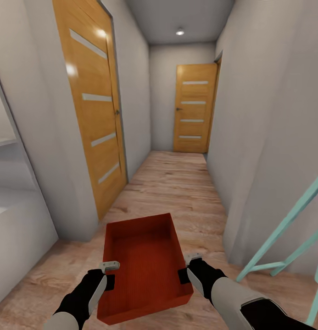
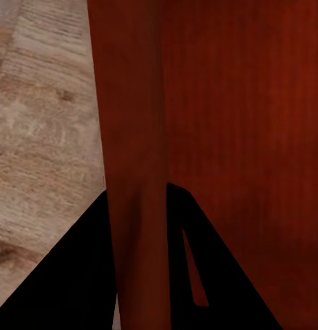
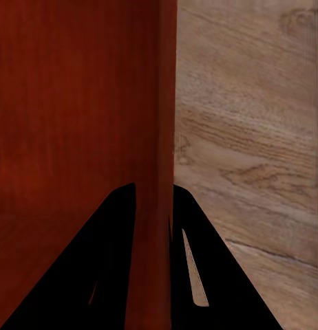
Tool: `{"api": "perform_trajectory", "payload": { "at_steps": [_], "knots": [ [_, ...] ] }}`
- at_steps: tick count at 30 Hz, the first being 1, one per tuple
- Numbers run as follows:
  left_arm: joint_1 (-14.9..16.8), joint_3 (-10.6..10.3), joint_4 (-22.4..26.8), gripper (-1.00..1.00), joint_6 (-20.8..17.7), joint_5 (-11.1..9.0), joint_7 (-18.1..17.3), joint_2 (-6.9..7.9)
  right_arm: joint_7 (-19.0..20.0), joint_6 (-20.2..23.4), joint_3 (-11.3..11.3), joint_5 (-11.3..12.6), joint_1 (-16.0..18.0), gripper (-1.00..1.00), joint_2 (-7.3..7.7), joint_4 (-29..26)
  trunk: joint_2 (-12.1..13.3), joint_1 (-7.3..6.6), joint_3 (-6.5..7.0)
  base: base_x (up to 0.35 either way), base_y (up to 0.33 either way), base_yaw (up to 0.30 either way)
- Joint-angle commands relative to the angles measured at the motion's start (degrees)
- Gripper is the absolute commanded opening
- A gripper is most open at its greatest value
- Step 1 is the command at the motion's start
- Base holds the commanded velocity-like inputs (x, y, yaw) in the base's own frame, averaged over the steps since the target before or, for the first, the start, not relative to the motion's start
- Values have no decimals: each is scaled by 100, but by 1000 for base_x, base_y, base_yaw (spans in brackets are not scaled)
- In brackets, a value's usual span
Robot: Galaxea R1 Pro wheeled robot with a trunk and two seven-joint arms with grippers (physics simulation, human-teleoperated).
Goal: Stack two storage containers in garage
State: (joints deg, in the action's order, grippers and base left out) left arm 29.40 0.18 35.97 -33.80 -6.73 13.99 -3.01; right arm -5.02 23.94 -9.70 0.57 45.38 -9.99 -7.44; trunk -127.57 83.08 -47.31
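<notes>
Left gripper (image 1: 108, 271) and right gripper (image 1: 188, 266) each clamped a side wall of the red box (image 1: 142, 266), held between them above the wood floor (image 1: 177, 192). Teal frame (image 1: 287, 229) stood right of the right gripper. Beyond: narrow corridor, door (image 1: 92, 105) left, far door (image 1: 194, 107) ahead.

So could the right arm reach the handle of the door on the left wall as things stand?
Probably not: the right gripper is clamped on the container wall, sharing the carry with the left gripper, and the left door stands ahead across the corridor.

White hallway walls (image 1: 264, 114), wood-plank floor (image 1: 177, 188), two wooden doors (image 1: 194, 107)
</notes>
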Motion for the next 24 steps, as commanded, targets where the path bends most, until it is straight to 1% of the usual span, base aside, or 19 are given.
{"api": "perform_trajectory", "payload": {
  "at_steps": [1, 4, 6, 11, 24],
  "knots": [
    [-5, -97, -2, -100, 21, -285, -19, 20, 1, 43, -67, -66, 50, -100, -1, -12, -3, 2, -1, 341, 146, -242],
    [-5, -97, -1, -100, 22, -285, -19, 20, 1, 44, -69, -66, 50, -100, -1, -12, -3, 2, 17, 341, 146, -215],
    [-5, -97, 1, -100, 22, -285, -19, 20, 1, 44, -74, -66, 50, -100, -1, -12, -3, 2, 20, 341, 146, -81],
    [-5, -97, 0, -100, 21, -285, -19, 20, 1, 49, -75, -66, 50, -100, -1, -12, -3, 2, 6, 341, 146, -11],
    [-5, -97, 1, -100, 15, -285, -19, 20, 1, 50, -67, -58, 50, -100, -1, -12, -3, 2, -103, 341, 146, -2]
  ]
}}
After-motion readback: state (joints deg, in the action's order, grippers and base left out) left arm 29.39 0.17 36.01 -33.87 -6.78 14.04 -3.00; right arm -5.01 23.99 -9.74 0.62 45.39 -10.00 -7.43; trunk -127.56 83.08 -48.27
